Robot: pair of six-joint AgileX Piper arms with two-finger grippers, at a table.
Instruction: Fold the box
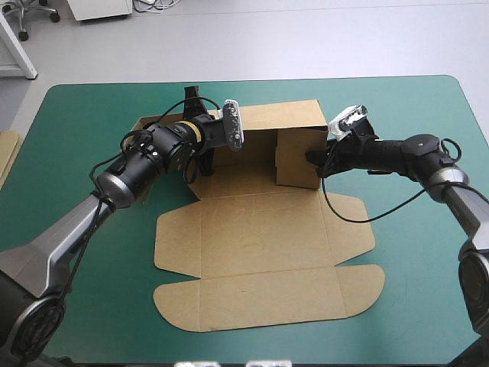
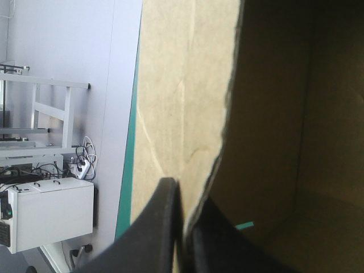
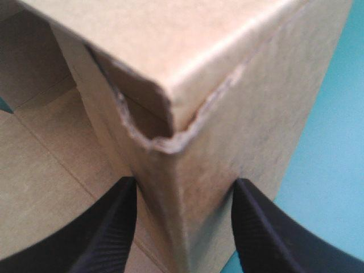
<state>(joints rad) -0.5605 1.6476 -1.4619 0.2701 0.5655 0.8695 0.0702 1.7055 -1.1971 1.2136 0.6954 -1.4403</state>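
Left pincer (image 2: 185,196) clamps box (image 2: 182,85); right pincer (image 3: 182,187) seemingly astride.

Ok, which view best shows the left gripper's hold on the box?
Left wrist view: the left gripper is shut on the box, wall edge between its fingers. The high view's arm hides that contact; the right wrist view misses it.

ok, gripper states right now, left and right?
Left gripper: shut on a raised wall edge of the brown cardboard box.
Right gripper: open, straddling the box's right wall corner.
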